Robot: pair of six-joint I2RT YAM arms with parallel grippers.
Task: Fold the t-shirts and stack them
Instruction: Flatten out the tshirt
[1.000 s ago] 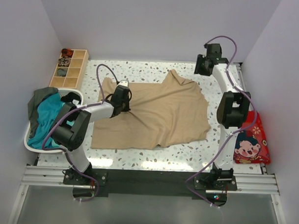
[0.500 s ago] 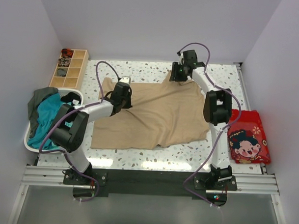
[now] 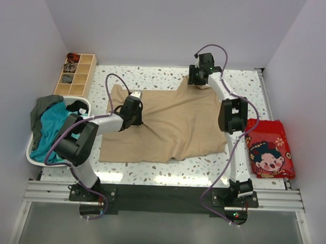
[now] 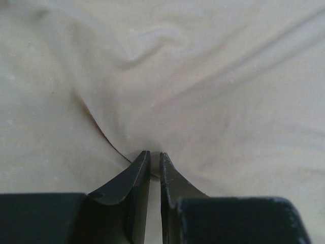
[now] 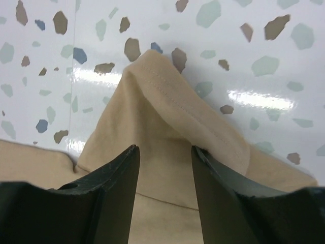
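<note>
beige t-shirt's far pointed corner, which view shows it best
Right wrist: the corner of the sandy-beige cloth t-shirt sits mid-frame, hem stitching visible. Top external shows it small, by the right tool. Left wrist shows only wrinkled cloth.

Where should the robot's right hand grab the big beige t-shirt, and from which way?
Probably the pointed, stitched corner of the large sandy-beige cloth t-shirt, poking out over the speckled table. It is narrow enough to fit between the jaws, so come down at a slant from above; the right gripper hangs over it, jaws open.
</note>
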